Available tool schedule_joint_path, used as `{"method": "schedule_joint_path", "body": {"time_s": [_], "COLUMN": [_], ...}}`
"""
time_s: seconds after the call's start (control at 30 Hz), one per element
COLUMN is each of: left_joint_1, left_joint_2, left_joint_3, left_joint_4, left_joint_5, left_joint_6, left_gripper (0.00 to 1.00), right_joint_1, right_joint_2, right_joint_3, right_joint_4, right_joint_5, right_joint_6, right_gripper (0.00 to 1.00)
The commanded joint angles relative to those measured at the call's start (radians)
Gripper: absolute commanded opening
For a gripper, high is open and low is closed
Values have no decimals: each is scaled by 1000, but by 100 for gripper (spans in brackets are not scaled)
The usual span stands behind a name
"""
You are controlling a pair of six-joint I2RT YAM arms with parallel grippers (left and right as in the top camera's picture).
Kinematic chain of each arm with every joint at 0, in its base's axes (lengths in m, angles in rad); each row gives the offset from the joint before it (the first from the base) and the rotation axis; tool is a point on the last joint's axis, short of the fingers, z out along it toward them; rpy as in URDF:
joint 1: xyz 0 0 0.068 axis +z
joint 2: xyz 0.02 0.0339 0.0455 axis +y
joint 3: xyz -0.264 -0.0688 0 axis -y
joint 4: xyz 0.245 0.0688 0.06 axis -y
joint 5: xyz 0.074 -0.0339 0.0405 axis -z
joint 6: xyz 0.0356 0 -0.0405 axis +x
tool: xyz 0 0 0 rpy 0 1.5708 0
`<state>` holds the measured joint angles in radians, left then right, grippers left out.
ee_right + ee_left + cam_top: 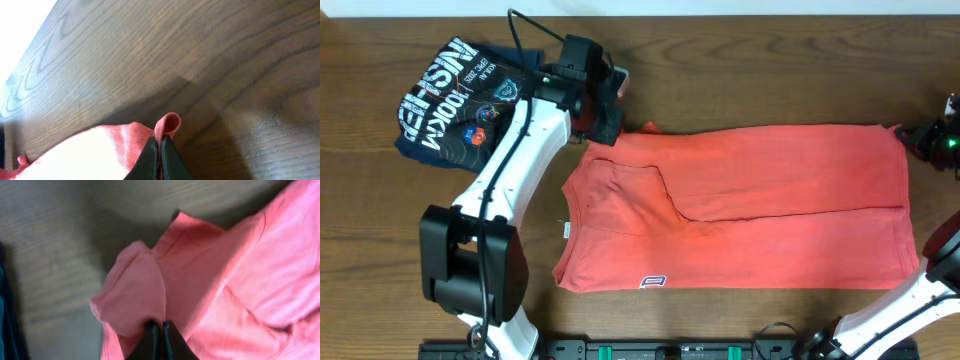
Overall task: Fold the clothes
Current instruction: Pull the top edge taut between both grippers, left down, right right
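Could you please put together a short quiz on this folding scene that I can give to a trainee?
1. True or false: the left gripper is shut on the orange-red T-shirt.
2. Where does the navy shirt lie? A) on top of the T-shirt; B) on the table, far left, off the T-shirt; C) draped over an arm.
3. In a few words: what does the right gripper pinch?
Key: 1 true; 2 B; 3 a small fold at the T-shirt's edge.
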<state>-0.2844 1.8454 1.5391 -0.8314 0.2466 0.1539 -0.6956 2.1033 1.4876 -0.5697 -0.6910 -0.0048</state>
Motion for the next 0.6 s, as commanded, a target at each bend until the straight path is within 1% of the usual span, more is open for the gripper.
{"method": "schedule_joint_path", "body": {"time_s": [0.0,0.07,0.17,0.3,0.57], "left_joint_1": [-2,0,1,6,11], "left_joint_2": [-24,-24,-24,-24,-24], "left_joint_3": [4,4,4,4,4], "left_joint_4": [-51,-106,-168,-214,-327], "left_joint_5": [-41,-62,-65,-95,-102], "left_joint_6": [-6,-6,-6,-7,-19], "left_gripper": [6,6,6,6,6], "right_joint_1": [-28,-37,-52,-69,-98], "right_joint_2": [-30,-31,-31,-32,-32], "right_joint_3": [11,11,11,11,11], "right_joint_4": [-30,-53,-63,-81,-151], "right_joint_5": [88,140,113,77,127], "right_joint_6": [-19,-19,-19,-19,-27], "right_gripper": [1,1,1,1,1]}}
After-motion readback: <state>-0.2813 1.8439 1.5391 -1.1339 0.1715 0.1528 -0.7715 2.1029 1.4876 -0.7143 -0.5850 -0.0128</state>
